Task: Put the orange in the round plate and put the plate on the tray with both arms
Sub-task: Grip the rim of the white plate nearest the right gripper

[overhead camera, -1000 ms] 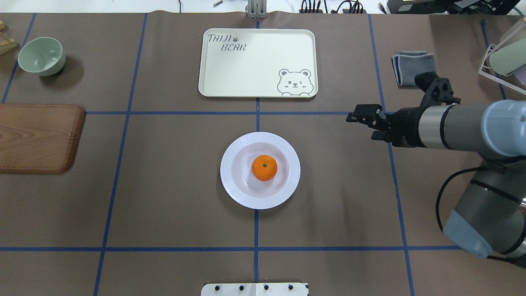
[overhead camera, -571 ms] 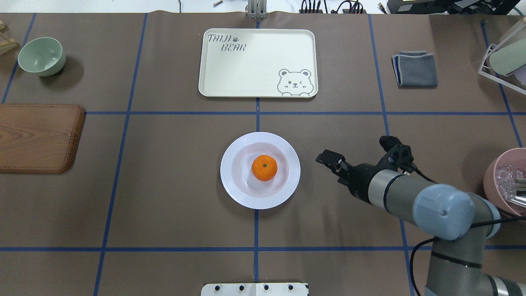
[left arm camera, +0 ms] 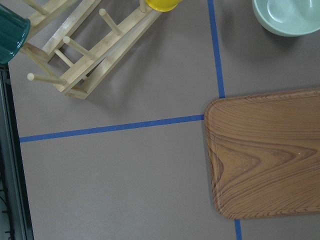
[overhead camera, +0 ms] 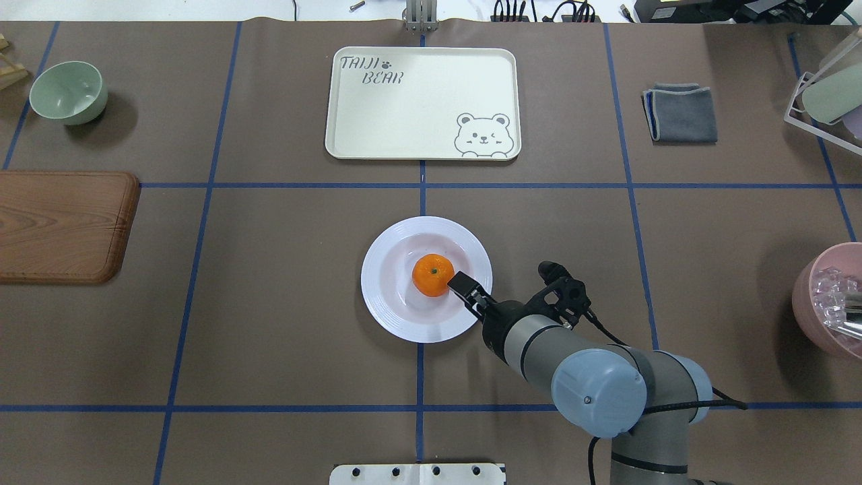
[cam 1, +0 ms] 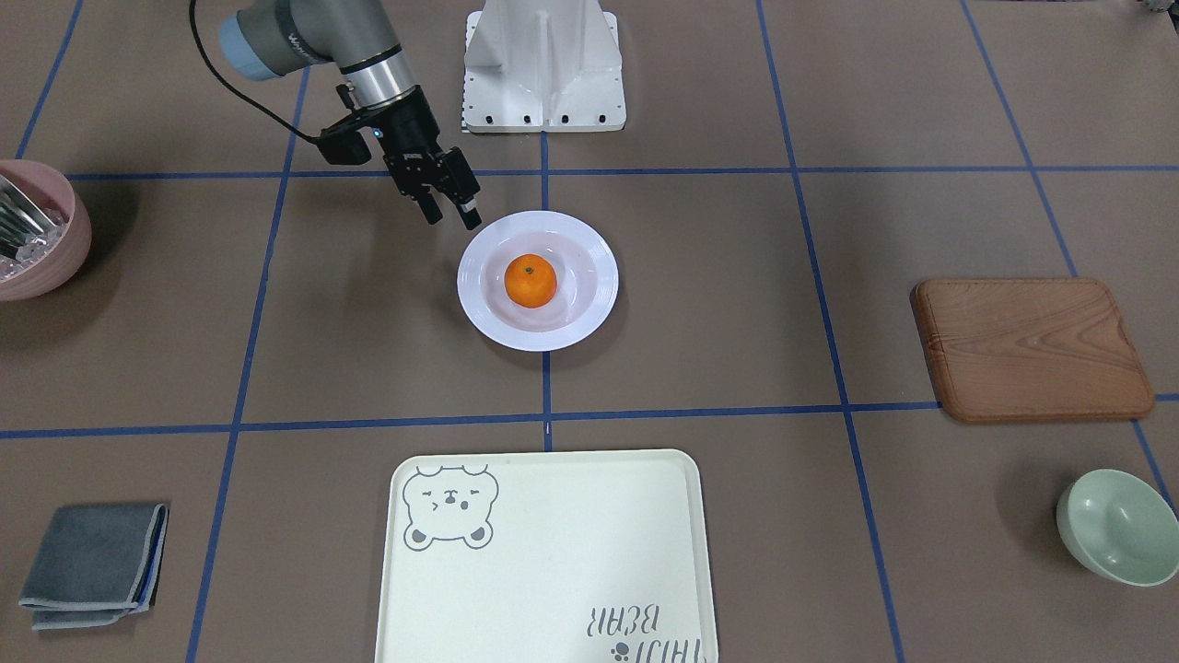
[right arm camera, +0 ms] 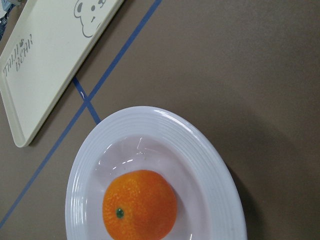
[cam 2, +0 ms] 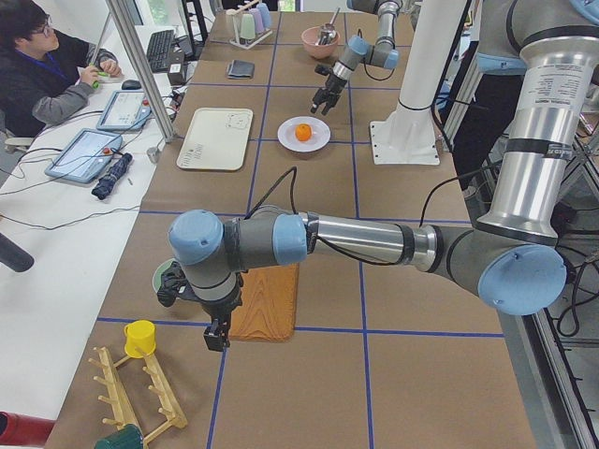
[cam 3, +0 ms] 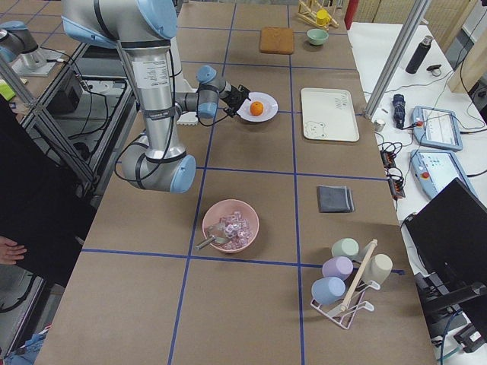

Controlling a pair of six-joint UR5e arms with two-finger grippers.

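The orange (overhead camera: 433,274) lies in the middle of the round plate (overhead camera: 390,316), which rests on the table at its centre. The tray (overhead camera: 423,101) lies bare beyond it, toward the far edge. My right gripper (overhead camera: 466,291) hangs open, its fingers (cam 1: 431,214) apart, just over the plate's right rim and holding nothing. The right wrist view looks down on the orange (right arm camera: 140,205) and plate rim (right arm camera: 215,170). My left gripper (cam 2: 217,339) shows only in the exterior left view, hanging beside the wooden board; it is empty, but I cannot tell whether it is open.
A wooden board (overhead camera: 64,225) and a mint bowl (overhead camera: 69,91) sit at the left. A folded grey cloth (overhead camera: 680,112), a cup rack (overhead camera: 825,94) and a pink bowl (overhead camera: 828,306) are at the right. A wooden mug rack (left arm camera: 85,55) stands near the left arm.
The right arm has swung from the back right, near the grey cloth, down and in to the plate's right rim. Plate and orange have not moved.
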